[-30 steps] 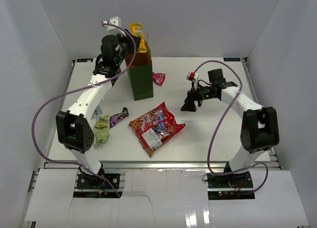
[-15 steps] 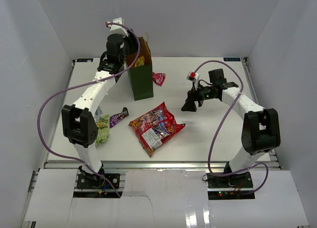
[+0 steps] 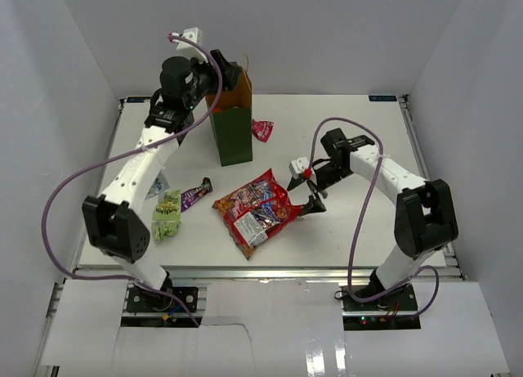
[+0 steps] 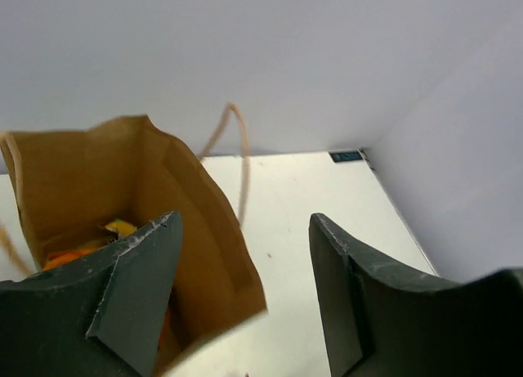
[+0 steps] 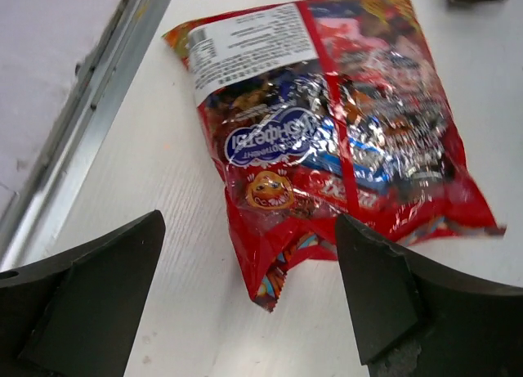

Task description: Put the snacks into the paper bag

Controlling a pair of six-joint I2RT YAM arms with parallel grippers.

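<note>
White tabletop (image 3: 359, 230), walled in white: the left gripper (image 4: 243, 222) hovers spread and empty over the green paper bag (image 3: 233, 140), and the orange pack (image 4: 69, 258) it held a second ago now lies inside. The right gripper (image 5: 245, 222), fingers wide apart, has swung in from mid-table to just above the red snack bag (image 3: 257, 209).

Left gripper (image 4: 243, 222) sits right over the paper bag (image 4: 82, 172), with packets (image 4: 118, 226) down in the bag below it. Right gripper (image 5: 249, 222) is low over the surface (image 5: 188, 311), a big crinkly bag (image 5: 327, 132) straight ahead of it. Bar (image 3: 196, 194) and a flat packet (image 3: 167, 215) lie beyond that bag, well apart from it. Another small packet (image 3: 261, 130) sits just beside the paper bag.
</note>
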